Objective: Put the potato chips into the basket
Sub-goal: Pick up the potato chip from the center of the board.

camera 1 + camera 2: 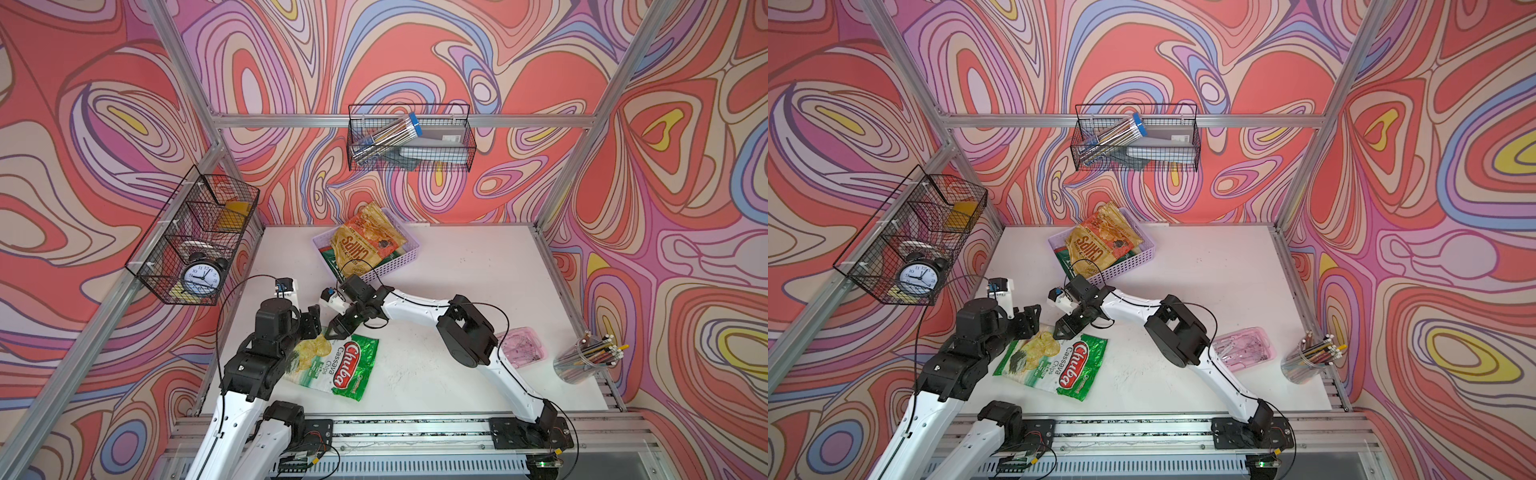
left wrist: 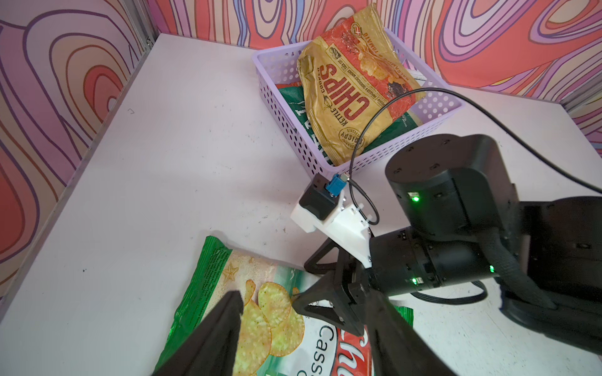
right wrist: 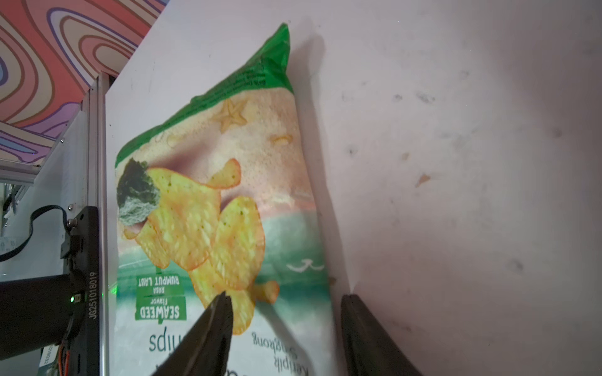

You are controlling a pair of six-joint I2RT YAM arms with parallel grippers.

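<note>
The green-white Chuba bag lies flat on the tabletop nearest me. Both pincers hover spread over its far edge, left pincer and right pincer gripping nothing, seemingly lining up a pinch. Farther back, the lavender basket already holds the yellow CHIPS bag.

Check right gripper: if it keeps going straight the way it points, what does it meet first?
Likely the Chuba bag. The right gripper is open and straddles the bag's edge, one finger over the print, the other over the table. Height above the bag is unclear.
</note>
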